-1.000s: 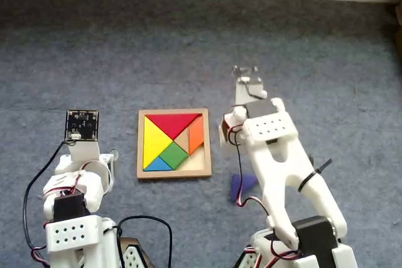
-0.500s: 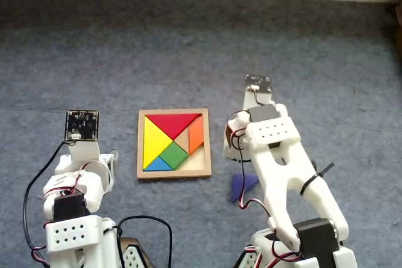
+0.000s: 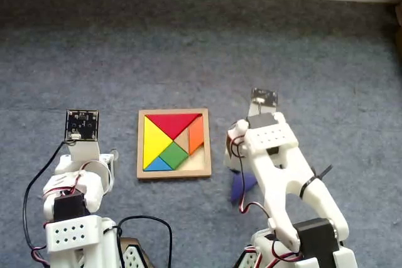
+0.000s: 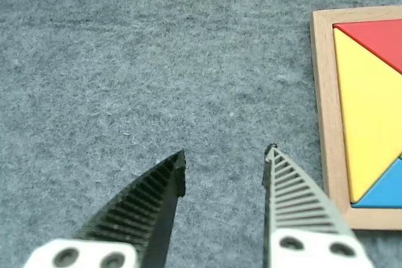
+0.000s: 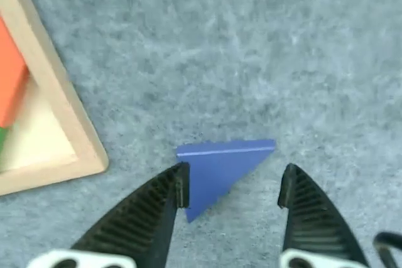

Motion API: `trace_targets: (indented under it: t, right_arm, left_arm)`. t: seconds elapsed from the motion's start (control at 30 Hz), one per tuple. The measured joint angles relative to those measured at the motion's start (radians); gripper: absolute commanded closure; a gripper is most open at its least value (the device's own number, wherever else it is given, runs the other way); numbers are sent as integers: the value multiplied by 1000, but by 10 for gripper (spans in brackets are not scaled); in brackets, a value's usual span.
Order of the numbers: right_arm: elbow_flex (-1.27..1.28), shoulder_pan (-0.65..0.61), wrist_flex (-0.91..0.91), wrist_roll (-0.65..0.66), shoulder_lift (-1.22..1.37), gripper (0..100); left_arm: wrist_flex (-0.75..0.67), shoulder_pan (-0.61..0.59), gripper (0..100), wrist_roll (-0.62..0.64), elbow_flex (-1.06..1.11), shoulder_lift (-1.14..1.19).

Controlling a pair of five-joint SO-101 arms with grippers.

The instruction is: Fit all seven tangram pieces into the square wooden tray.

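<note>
The dark blue triangle (image 5: 223, 171) lies flat on the bench (image 3: 188, 48), outside the square wooden tray (image 3: 139, 149), near its right-hand corner on the side of the bench's edge where the arms stand. The bare pocket (image 3: 198, 162) in that corner of the tray looks like its slot. I judge the piece thin, stiff, light and smooth-faced, so it will likely skate or tip if pinched at a point. Better to grip across two straight edges near the middle, fingertips pressed down into the bench's grey nap to catch the low sides. The right claw (image 5: 233, 183) hangs over it, spread, one fingertip at the triangle's edge, the other clear of it. The left claw (image 4: 225, 155) is spread too and holds nothing, over bare bench beside the tray's opposite rim.
</note>
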Motion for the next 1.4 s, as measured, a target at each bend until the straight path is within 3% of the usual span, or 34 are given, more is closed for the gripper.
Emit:
trace_targets:
  t: [0.37, 0.6, 0.9, 1.13, 1.3, 1.4]
  right_arm:
    - [183, -11, -212, 0, -28, 767]
    - [203, -127, -236, -6, -11, 767]
    - [203, -135, -236, -6, -11, 776]
    - [201, -130, -229, -6, -14, 916]
    - [201, -107, -227, 51, -23, 916]
    - [190, -98, -227, 58, -23, 860]
  left_arm:
    - [0, 0, 793, 0, 0, 0]
    - [0, 0, 793, 0, 0, 0]
    - [0, 0, 793, 0, 0, 0]
    - [0, 0, 793, 0, 0, 0]
    - [0, 0, 793, 0, 0, 0]
    - [0, 0, 793, 0, 0, 0]
